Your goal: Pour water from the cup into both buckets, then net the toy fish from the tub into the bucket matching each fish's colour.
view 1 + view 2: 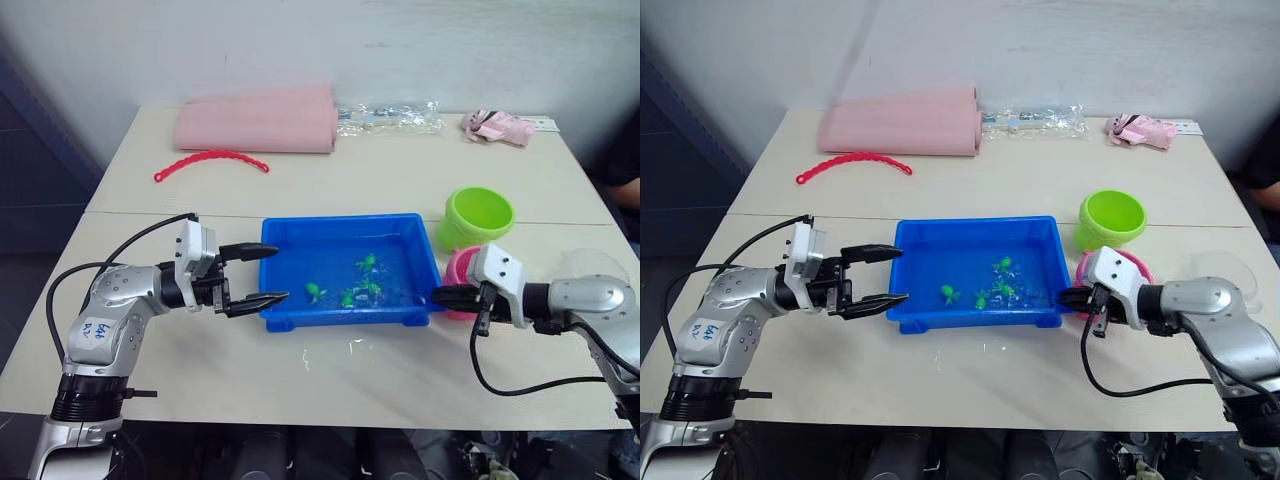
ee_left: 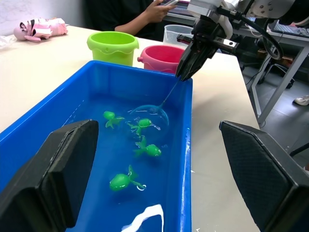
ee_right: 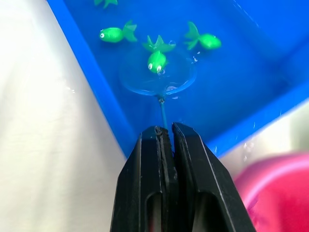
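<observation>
The blue tub (image 1: 290,300) holds water and several green toy fish (image 1: 367,264). My right gripper (image 1: 440,296) hovers at the tub's right end, shut on the net's thin handle. The net (image 3: 157,79) has its hoop dipped in the water, with one green fish (image 3: 155,60) over its mesh. My left gripper (image 1: 265,275) is open at the tub's left end, both fingers pointing in over that end. The lime green bucket (image 1: 478,215) and the pink bucket (image 1: 458,268) stand just right of the tub. The clear cup (image 1: 598,265) sits behind my right arm.
A pink rolled mat (image 1: 258,125), a red beaded strip (image 1: 210,158), a clear plastic bag (image 1: 390,118) and a pink toy (image 1: 497,126) lie along the table's far side. Water drops (image 1: 350,345) lie in front of the tub. A person (image 2: 140,14) sits beyond the buckets.
</observation>
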Tool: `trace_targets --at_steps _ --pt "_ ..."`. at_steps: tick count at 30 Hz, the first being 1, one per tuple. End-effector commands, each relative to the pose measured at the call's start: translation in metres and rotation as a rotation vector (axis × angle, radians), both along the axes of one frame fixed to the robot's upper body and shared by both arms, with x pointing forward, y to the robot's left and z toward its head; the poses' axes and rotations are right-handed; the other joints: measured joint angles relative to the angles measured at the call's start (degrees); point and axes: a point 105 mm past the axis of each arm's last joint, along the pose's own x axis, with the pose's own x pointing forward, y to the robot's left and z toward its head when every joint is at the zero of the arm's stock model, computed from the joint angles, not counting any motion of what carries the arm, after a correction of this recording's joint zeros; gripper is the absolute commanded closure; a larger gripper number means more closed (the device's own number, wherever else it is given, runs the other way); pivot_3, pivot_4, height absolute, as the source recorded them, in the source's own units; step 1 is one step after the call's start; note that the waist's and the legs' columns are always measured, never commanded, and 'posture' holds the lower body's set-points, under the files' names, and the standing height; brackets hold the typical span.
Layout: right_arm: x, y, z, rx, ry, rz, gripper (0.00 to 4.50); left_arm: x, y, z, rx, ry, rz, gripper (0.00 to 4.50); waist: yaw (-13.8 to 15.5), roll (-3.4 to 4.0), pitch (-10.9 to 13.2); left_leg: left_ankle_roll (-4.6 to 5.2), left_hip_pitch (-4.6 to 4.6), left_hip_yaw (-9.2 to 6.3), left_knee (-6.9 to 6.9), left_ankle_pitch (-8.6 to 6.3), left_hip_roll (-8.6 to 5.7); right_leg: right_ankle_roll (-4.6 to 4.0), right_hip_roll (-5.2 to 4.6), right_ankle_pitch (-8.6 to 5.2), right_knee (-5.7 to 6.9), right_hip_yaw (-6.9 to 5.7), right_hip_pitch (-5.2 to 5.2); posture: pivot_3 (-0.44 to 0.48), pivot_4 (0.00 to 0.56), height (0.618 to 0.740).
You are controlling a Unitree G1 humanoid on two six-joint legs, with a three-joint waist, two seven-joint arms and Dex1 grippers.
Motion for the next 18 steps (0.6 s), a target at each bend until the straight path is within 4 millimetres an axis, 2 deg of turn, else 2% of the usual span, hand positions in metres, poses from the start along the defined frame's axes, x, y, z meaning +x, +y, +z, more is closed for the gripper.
trace_targets --at_steps 1,5,9,16,18 --pt "-0.005 -0.003 0.024 0.070 -0.079 0.002 4.50 -0.001 -0.005 0.010 -0.008 -0.039 -0.027 0.14 0.00 0.00 0.00 0.00 0.01 0.00 0.00 0.00 0.00 0.00 0.00 0.00 0.00 0.00 0.00 0.000 0.150 0.740" --pt "-0.017 -0.004 0.036 0.187 -0.122 0.028 4.50 0.001 -0.009 0.010 -0.012 -0.039 -0.044 0.14 0.06 0.00 0.00 0.00 0.01 0.00 -0.02 0.00 0.00 0.00 0.01 0.00 0.00 0.00 0.00 0.000 0.150 0.740" --pt "-0.034 -0.011 0.035 0.210 -0.160 0.044 4.50 0.005 -0.014 0.012 -0.018 -0.043 -0.056 0.14 0.41 0.00 0.00 0.00 0.01 0.01 -0.07 0.00 -0.01 0.00 0.03 0.00 -0.01 0.00 0.00 0.000 0.150 0.740" --pt "-0.045 -0.012 0.049 0.302 -0.241 0.004 4.50 0.012 -0.026 0.028 -0.108 -0.029 -0.075 0.14 0.74 0.00 0.00 0.00 0.03 0.03 -0.01 0.01 -0.01 0.03 0.04 0.02 0.04 0.06 -0.01 0.000 0.150 0.740" --pt "-0.047 -0.013 0.058 0.345 -0.266 -0.027 4.50 0.015 -0.026 0.027 -0.115 -0.012 -0.070 0.14 0.83 0.00 0.00 0.00 0.04 0.02 -0.06 0.01 -0.02 0.03 0.04 0.02 0.03 0.06 -0.01 0.000 0.150 0.740"
